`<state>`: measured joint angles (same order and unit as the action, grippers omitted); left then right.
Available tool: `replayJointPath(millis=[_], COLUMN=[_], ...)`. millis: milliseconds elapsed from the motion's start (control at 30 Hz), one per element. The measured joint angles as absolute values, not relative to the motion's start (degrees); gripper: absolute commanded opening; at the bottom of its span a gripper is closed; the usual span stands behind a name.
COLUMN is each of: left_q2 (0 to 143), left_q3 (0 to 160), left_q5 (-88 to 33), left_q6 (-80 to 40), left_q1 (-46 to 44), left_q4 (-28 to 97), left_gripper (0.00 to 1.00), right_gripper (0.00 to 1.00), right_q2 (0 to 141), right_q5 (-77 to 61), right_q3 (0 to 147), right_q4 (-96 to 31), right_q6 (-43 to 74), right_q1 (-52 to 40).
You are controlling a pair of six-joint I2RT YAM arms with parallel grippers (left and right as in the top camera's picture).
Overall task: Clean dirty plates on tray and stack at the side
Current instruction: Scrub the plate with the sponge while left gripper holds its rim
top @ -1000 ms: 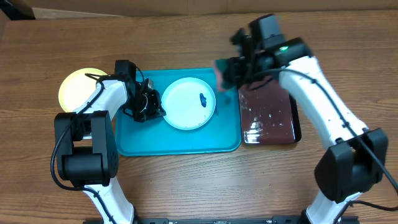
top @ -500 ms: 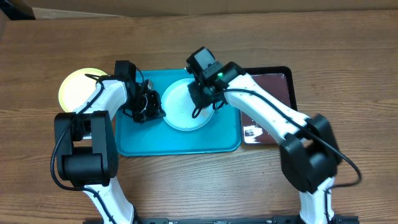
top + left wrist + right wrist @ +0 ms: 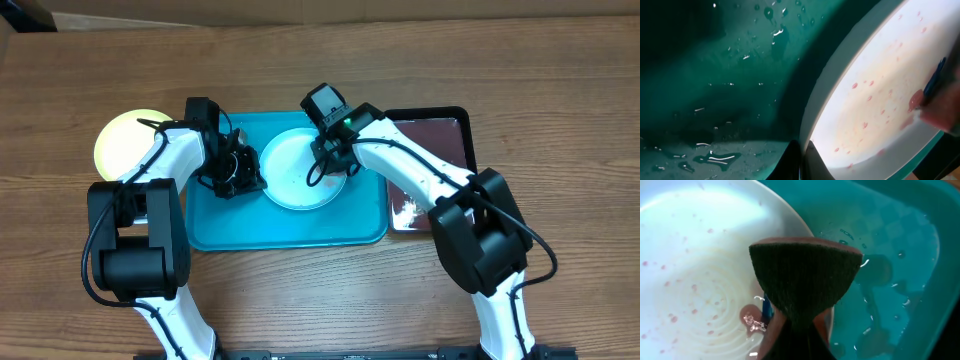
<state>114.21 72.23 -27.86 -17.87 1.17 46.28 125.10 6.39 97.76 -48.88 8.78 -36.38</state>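
Tray: sitting mid-table, carrying white plate in its upper middle. Pinching plate's left rim with left claw, fingers clamping together on the edge, hanging low over wet tray floor. Clamping sponge in right claw, jaws squeezing it tight, holding it down on plate's right side, at the rim. Seeing sponge bulging into a fan, dark scrub face pointing at right wrist camera. Seeing blue smudge peeking out at sponge's lower left edge; also showing at far right in left wrist view. Seeing pink specks dotting plate, droplets beading on tray around it. Also seeing yellow plate lying on table left of tray, partly hiding behind left arm, and black tray sitting just right of tray, glistening wet.
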Motion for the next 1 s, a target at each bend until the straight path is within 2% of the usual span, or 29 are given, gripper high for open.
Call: replayJointPath(millis=[400, 1000], left_q2=[114.2, 114.0], left_q3=[72.2, 72.2], left_q5=[-27.8, -26.5], left_q6=[-17.8, -17.8], left_q1=[1.1, 1.3], left_q4=[47.5, 48.2], left_gripper=[0.04, 0.04], right_gripper=[0.04, 0.04], right_q2=[129.1, 131.6], right_q5=[2.2, -31.0], right_q3=[99.6, 99.7], right_q4=[-48.1, -46.7], right_q6=[9.4, 9.4], right_q1=[-36.3, -34.2])
